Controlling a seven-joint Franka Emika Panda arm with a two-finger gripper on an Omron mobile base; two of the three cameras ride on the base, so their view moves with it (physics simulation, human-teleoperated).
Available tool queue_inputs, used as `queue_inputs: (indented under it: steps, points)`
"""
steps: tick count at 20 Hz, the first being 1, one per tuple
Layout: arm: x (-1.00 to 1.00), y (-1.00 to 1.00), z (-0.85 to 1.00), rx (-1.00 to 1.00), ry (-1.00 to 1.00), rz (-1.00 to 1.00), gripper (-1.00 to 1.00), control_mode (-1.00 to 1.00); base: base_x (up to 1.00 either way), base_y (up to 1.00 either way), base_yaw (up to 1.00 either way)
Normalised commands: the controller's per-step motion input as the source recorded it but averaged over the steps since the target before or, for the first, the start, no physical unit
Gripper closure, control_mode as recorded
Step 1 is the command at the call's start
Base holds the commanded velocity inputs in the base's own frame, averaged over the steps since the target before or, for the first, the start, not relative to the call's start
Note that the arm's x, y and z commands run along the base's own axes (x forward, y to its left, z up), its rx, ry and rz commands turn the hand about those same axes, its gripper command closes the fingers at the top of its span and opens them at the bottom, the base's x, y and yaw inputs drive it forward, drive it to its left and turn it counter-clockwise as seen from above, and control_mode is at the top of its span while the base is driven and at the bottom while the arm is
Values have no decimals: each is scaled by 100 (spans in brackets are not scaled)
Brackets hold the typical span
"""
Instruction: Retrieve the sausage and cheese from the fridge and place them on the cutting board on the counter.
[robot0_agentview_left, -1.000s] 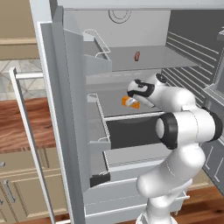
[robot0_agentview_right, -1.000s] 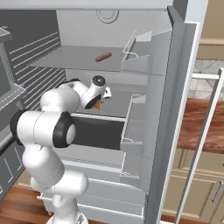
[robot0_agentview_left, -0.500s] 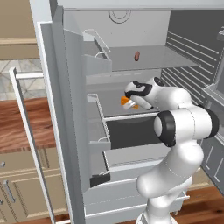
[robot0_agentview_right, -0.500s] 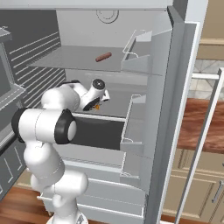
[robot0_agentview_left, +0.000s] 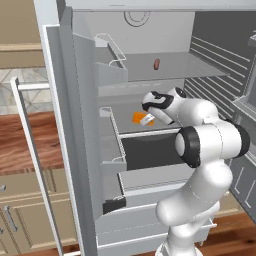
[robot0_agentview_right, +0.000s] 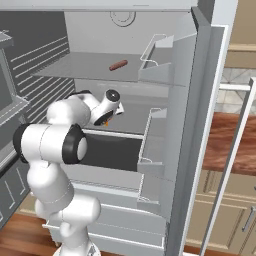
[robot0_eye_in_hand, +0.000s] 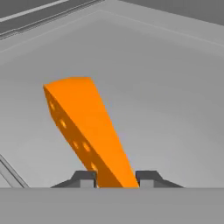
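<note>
The cheese (robot0_eye_in_hand: 83, 127), an orange wedge with holes, stands tilted on the middle shelf of the open fridge (robot0_agentview_left: 75, 125), and it also appears as cheese (robot0_agentview_left: 138, 117) and cheese (robot0_agentview_right: 103, 120). My gripper (robot0_eye_in_hand: 116, 178) is shut on its near end, one dark fingertip pressed to each side. The arm reaches into the fridge at that shelf, with the gripper (robot0_agentview_left: 146, 119) low over it. On the shelf above lies the sausage (robot0_agentview_left: 157, 64), a short reddish-brown cylinder, also seen as the sausage (robot0_agentview_right: 118, 65). The cutting board is out of view.
Door bins (robot0_agentview_left: 112, 65) with wire rails hang on the open door right beside the arm. A dark drawer (robot0_agentview_left: 150, 150) sits under the cheese shelf. The reddish counter (robot0_agentview_left: 30, 145) lies behind the door, over beige cabinets (robot0_agentview_right: 235, 200).
The jaws have closed from wide open onto the cheese. The hand has edged a little deeper toward the wedge; the sausage has not moved.
</note>
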Motion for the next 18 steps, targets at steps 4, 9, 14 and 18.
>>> queue_inputs:
  steps: [4,9,14,18]
  points:
    - [-3,-9,-3,0,0,0,100,-100,0,0,0]
    - [-88,-6,0,0,0,0,100,-100,0,0,0]
    - [-100,-7,10,0,0,0,100,-100,0,0,0]
    - [-100,17,85,0,-1,-3,100,-100,0,0,0]
